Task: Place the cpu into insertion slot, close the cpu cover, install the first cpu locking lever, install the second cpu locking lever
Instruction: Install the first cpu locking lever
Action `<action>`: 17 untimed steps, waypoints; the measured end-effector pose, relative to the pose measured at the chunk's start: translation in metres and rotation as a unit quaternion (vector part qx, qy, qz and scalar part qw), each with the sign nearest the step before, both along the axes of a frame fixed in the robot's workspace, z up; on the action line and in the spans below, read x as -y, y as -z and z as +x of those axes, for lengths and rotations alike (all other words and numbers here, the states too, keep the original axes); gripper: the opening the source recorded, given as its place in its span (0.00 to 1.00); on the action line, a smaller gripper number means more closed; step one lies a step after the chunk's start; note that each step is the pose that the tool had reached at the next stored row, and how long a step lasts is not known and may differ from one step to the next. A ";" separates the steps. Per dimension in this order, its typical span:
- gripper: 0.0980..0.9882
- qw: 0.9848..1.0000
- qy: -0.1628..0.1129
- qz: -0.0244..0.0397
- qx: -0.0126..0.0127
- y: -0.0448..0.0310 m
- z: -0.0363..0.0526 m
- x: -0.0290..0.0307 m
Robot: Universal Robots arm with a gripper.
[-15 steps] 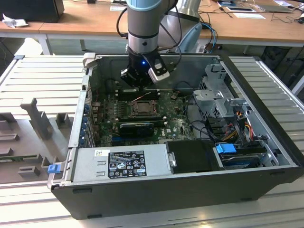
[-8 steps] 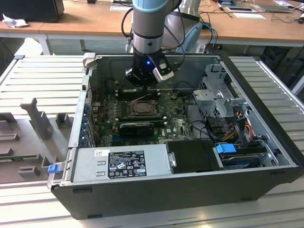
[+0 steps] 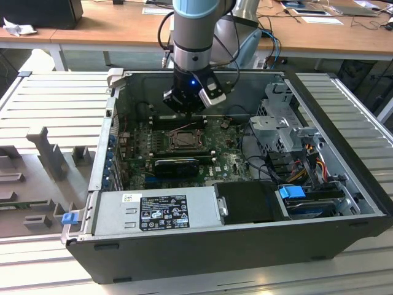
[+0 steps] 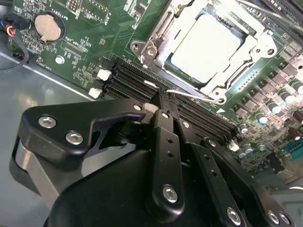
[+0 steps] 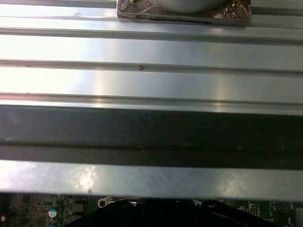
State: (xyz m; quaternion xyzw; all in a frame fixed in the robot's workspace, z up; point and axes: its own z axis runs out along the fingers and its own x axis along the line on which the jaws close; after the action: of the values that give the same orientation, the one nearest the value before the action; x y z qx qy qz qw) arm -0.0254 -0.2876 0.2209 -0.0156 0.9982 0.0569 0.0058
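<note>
Here the shut claw [image 4: 163,101] hovers beside the covered cpu [image 4: 206,45].

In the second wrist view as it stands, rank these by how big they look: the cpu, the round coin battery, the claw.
1. The claw: largest, though it sits nearest the camera, so that inflates it.
2. The cpu, seated in the insertion slot.
3. The round coin battery: smallest.
</note>
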 end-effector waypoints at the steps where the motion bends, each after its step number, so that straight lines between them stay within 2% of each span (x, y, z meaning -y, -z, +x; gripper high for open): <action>1: 0.01 1.000 0.000 0.000 0.000 0.0004 0.0000 0.0000; 5: 0.01 1.000 -0.018 0.000 0.000 0.0020 0.0009 0.0001; 17: 0.01 1.000 -0.018 0.000 0.000 0.0069 0.0052 0.0002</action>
State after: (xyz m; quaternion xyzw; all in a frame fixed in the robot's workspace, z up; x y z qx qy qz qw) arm -0.0201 -0.2878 0.2140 -0.0334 0.9978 0.0570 0.0047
